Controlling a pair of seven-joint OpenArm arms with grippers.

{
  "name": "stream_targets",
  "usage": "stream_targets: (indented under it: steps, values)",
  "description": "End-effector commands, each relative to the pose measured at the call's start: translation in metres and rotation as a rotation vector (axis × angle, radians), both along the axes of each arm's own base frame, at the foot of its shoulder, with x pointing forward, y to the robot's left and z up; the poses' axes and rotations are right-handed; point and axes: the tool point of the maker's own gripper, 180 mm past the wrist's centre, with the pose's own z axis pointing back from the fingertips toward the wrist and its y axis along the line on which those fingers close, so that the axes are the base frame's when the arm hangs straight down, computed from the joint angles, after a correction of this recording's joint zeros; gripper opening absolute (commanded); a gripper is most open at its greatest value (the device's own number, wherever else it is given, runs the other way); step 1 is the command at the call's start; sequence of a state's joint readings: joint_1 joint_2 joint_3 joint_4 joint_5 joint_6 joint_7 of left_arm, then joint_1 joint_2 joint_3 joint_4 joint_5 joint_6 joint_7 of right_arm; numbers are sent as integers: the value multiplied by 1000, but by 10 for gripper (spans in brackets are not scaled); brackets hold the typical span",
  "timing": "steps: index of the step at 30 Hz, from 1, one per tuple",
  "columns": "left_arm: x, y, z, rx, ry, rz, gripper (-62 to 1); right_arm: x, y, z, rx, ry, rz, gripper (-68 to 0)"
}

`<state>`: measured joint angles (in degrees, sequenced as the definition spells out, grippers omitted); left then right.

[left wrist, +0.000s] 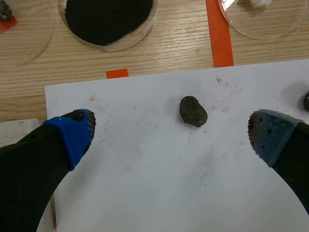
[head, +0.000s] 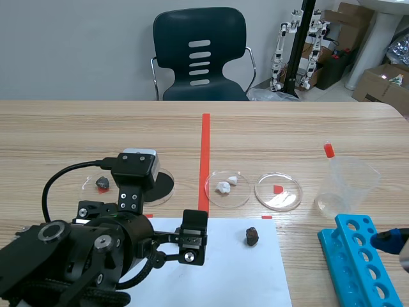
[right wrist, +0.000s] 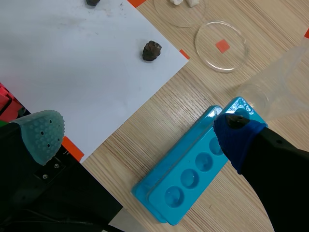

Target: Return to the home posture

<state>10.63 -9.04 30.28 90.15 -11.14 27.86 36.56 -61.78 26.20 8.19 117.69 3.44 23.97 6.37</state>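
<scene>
The left gripper (left wrist: 171, 137) has its fingers spread wide with nothing between them, and it hangs low over a white paper sheet (left wrist: 145, 193). Just ahead of the gap between its pads lies a dark stone (left wrist: 193, 111), touching neither finger. Farther ahead, past the sheet's far edge, sits a dish of black powder (left wrist: 108, 19).

The right gripper (right wrist: 140, 135) is spread and empty too. One of its pads hangs over a blue tube rack (right wrist: 193, 169) and the other near the sheet's edge. Ahead of it a second dark stone (right wrist: 151, 50) rests on the sheet. Beyond that is an empty dish (right wrist: 222, 46), and a clear plastic beaker (right wrist: 289, 82) stands just past the rack.

Neither gripper carries anything, so I judge that no release is left to do and only the arms' own retreat remains. In the scene view the right gripper shows only at the table's near right edge, which looks close to a resting place. The left gripper reaches forward over the sheet from a low, folded arm, and it may have further to draw in. The home posture itself is not shown, so I cannot tell how near either arm is.
</scene>
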Motion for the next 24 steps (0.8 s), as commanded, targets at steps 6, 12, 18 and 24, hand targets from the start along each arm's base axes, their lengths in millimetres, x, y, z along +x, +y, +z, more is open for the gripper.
stream_targets:
  steps: [6, 12, 18, 24]
  values:
    - [4, -1, 5, -7, -23, 4, 14, 6, 3, 9, 15, -35, 5, -19]
    - [3, -1, 4, -7, -21, 4, 14, 6, 3, 9, 15, -35, 5, -19]
    - [-1, 2, 3, -5, -33, -13, 14, 6, 3, 9, 15, -35, 5, -19]
    - [-10, 6, 19, -15, -141, -97, 14, 6, 3, 9, 15, -35, 5, -19]
